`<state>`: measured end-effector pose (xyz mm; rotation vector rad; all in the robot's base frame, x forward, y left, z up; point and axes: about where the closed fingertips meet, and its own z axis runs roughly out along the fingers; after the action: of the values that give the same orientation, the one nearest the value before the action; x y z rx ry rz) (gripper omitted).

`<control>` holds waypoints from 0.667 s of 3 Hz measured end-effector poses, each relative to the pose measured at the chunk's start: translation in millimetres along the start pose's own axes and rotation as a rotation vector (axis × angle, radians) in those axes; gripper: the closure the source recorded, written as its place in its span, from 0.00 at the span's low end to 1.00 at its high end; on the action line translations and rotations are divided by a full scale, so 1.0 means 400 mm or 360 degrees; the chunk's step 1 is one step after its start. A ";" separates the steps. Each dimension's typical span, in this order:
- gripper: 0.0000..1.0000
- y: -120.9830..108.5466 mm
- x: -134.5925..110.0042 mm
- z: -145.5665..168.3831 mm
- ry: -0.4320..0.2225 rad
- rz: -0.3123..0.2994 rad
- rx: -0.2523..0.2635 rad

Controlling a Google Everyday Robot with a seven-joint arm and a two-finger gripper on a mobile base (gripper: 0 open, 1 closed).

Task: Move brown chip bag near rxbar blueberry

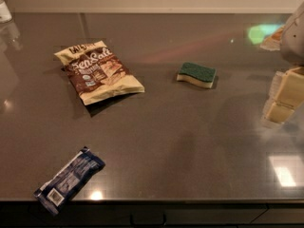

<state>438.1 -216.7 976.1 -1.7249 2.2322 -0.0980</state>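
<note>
Dark-blue rxbar blueberry (69, 180) lies nearer than brown chip bag (99, 72), well apart from it, at table (190, 146) front edge. Pincer (284, 98) hangs far right of bag, nothing seen in it; wide open. Green-topped sponge (196, 74) sits right of bag, between bag and pincer. Step in hand, likely: reach for bag. Advice: pass above sponge, descend on bag's dark centre, pinch crinkly film firmly, lift before carrying.
</note>
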 end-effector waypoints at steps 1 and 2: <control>0.00 -0.001 -0.001 -0.001 -0.0002 0.0000 0.0003; 0.00 -0.024 -0.022 0.006 -0.0077 0.0008 0.0007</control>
<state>449.7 -210.4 977.8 -1.7014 2.1998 -0.0595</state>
